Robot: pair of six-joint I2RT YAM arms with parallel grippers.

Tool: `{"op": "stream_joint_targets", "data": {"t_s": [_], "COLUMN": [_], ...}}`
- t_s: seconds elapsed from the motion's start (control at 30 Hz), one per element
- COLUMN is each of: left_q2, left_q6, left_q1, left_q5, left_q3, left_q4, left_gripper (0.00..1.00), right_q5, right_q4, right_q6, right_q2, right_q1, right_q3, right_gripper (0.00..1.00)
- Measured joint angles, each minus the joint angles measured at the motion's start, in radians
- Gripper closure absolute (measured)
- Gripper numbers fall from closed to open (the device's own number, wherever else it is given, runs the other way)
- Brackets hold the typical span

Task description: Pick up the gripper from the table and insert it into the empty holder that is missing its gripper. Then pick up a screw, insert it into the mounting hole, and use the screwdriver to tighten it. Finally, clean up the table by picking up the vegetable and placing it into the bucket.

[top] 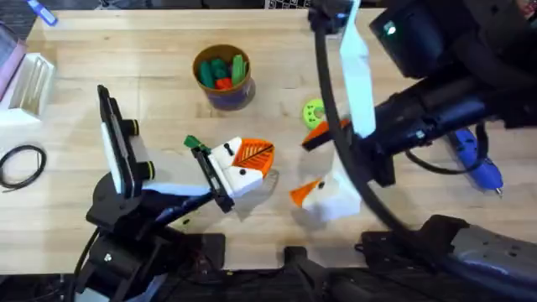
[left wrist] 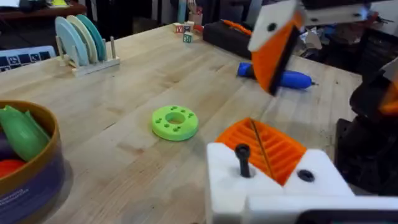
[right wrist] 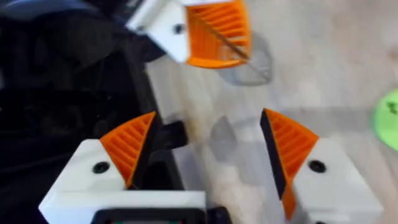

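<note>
My left gripper hovers over the table's middle. Its white holder carries the orange gripper piece, and a black screw stands up out of the holder's mounting hole. My right gripper is open and empty, just right of the left one, with both orange pads showing. The blue screwdriver lies on the table at the right. A small dark green vegetable lies just left of the left gripper. The bucket stands behind, with green and red pieces inside.
A bright green disc with holes lies between the bucket and the right arm. A white box stands at the far left, and a black cable loop lies in front of it. The right arm's cable arcs over the table's middle.
</note>
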Motion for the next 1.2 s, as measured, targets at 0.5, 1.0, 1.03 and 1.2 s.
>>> {"op": "stream_joint_targets", "data": {"t_s": [0.5, 1.0, 1.03, 1.2], "left_q2": [0.000, 0.000, 0.000, 0.000], "left_q6": [0.000, 0.000, 0.000, 0.000], "left_q1": [0.000, 0.000, 0.000, 0.000], "left_q5": [0.000, 0.000, 0.000, 0.000], "left_q3": [0.000, 0.000, 0.000, 0.000], "left_q4": [0.000, 0.000, 0.000, 0.000], "left_gripper": [0.994, 0.994, 0.994, 0.994], "right_q5": [0.536, 0.772, 0.772, 0.760], "right_q4": [0.025, 0.073, 0.092, 0.193], "right_q6": [0.156, 0.214, 0.214, 0.210], "right_q2": [0.000, 0.000, 0.000, 0.000], "right_q1": [-0.326, -0.945, -0.985, -1.083], "right_q3": [0.000, 0.000, 0.000, 0.000], "right_gripper": [0.010, 0.010, 0.010, 0.010]}}
